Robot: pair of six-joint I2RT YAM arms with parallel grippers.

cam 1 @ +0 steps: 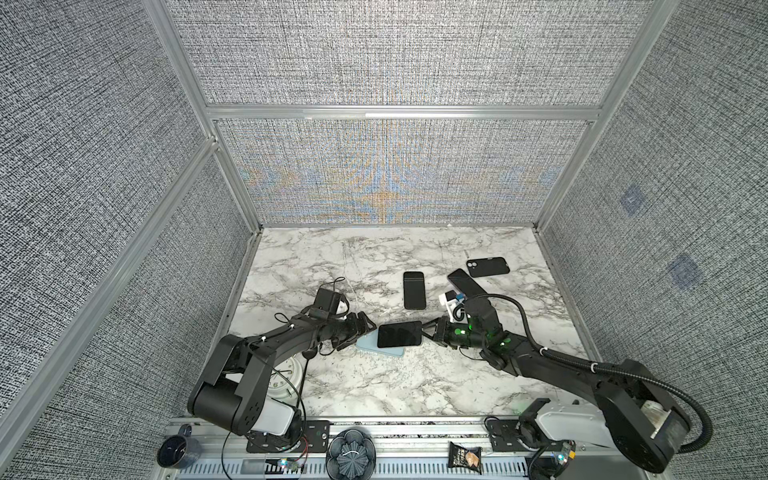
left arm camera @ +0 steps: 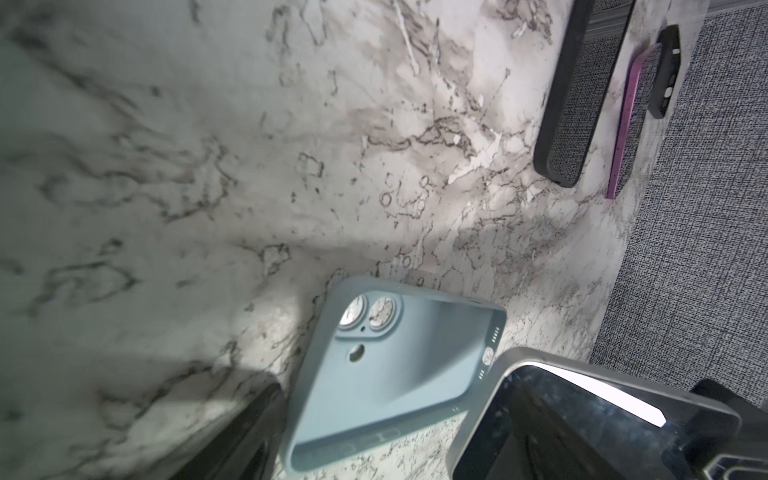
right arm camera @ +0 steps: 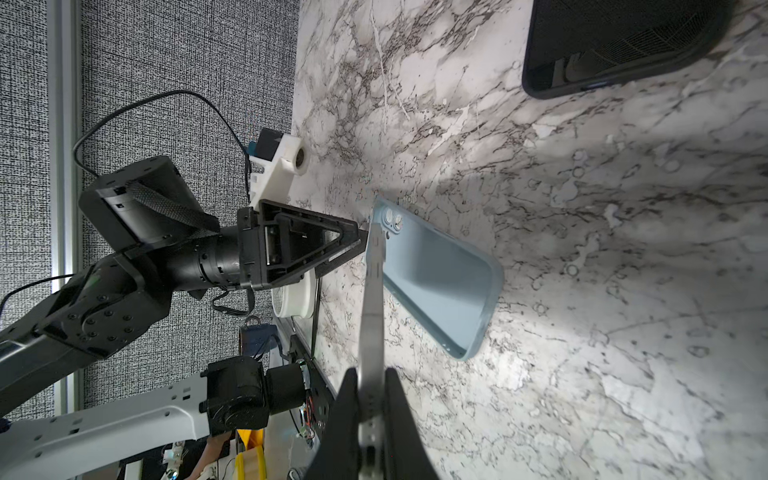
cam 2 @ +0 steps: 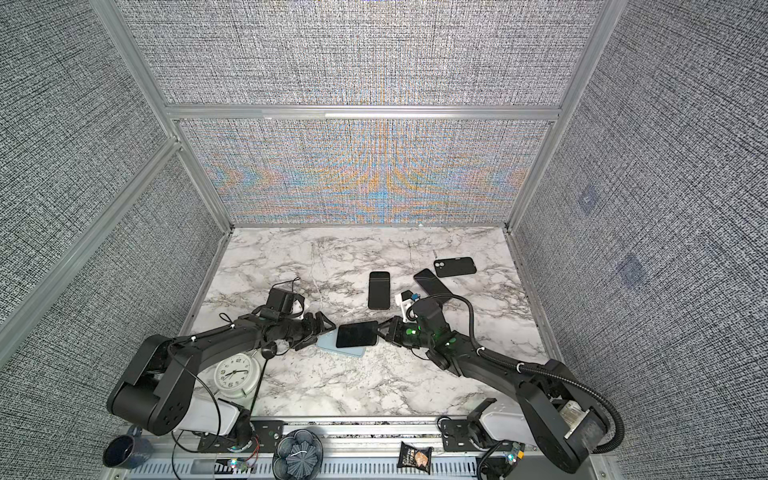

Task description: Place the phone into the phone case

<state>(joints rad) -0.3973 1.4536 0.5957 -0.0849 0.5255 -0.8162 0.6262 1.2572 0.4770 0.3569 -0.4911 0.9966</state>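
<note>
the blue phone case (cam 1: 367,343) lies flat on the marble table (cam 1: 374,386), open side up, its camera cut-outs plain in the left wrist view (left arm camera: 386,374).

the right claw (cam 1: 428,330) is clamped shut on the phone (cam 1: 399,334), pinching one short end. in the right wrist view the two black fingers (right arm camera: 345,415) press on either face of the phone's thin silver edge (right arm camera: 372,299). the phone hangs screen up just above the case, covering much of it in both top views, and sits askew to it. whether the phone touches the case cannot be told.

the left claw (cam 1: 365,332) stands wide open at the case's opposite end from the right claw and holds nothing. one dark finger (left arm camera: 241,436) lies just beside the case's short edge; whether it touches cannot be told.

beyond the case, well apart from it, a black phone (cam 1: 414,290), a second dark phone (cam 1: 465,282) and a black case (cam 1: 487,267) lie on the table.
</note>
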